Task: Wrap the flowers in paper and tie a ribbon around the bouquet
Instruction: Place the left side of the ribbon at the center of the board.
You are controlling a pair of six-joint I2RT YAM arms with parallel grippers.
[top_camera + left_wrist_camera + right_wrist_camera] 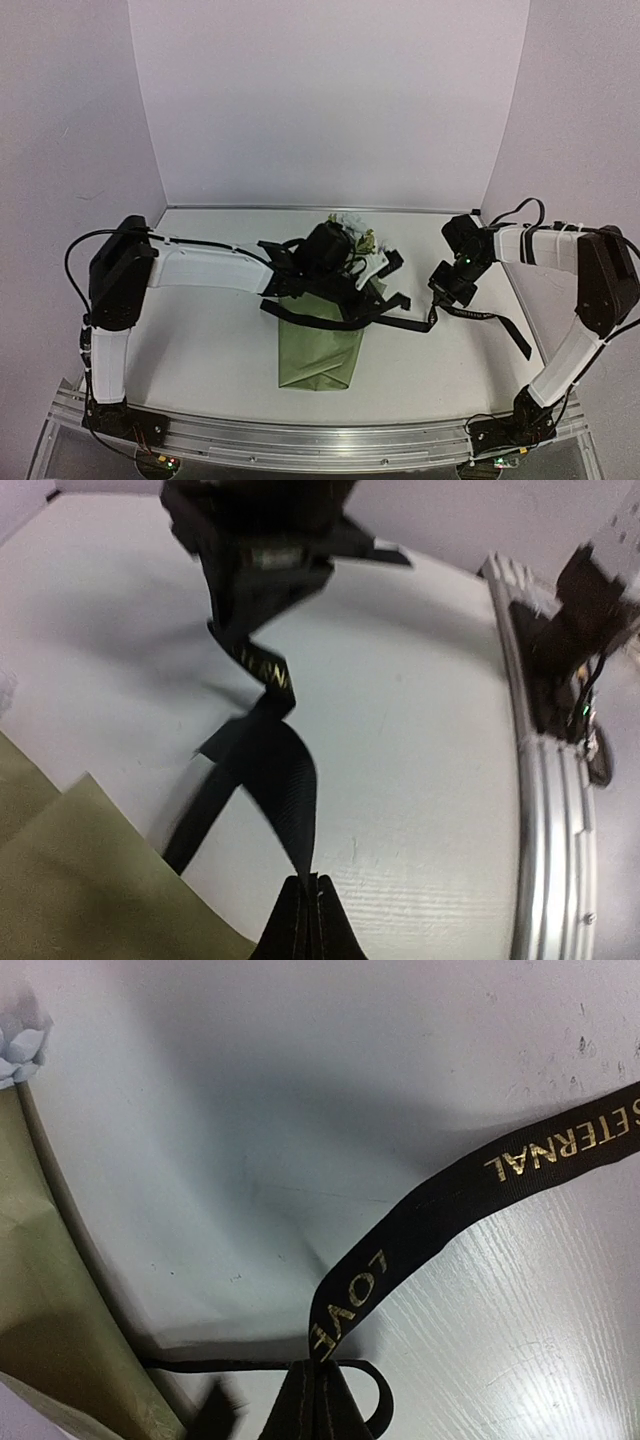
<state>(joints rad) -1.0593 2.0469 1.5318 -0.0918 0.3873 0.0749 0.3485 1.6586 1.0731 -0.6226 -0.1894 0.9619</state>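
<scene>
The bouquet [320, 350] lies mid-table, a cone of olive-green paper [90, 880] with its point toward the near edge. Pale blue and green flowers [355, 238] stick out at its far end, partly hidden by my left wrist. One pale blue bloom [20, 1045] shows beside the paper [50, 1310]. The black ribbon [400, 322] crosses the cone and trails off right. My left gripper [310, 905] is shut on a ribbon [270, 770] strand at the cone's right edge. My right gripper [322, 1385] is shut on the gold-lettered ribbon [440, 1210], right of the cone [438, 297].
The ribbon's loose tail [505, 330] lies on the white table toward the right edge. The aluminium rail [540, 810] with two arm bases [580, 600] runs along the near edge. Walls close the back and both sides.
</scene>
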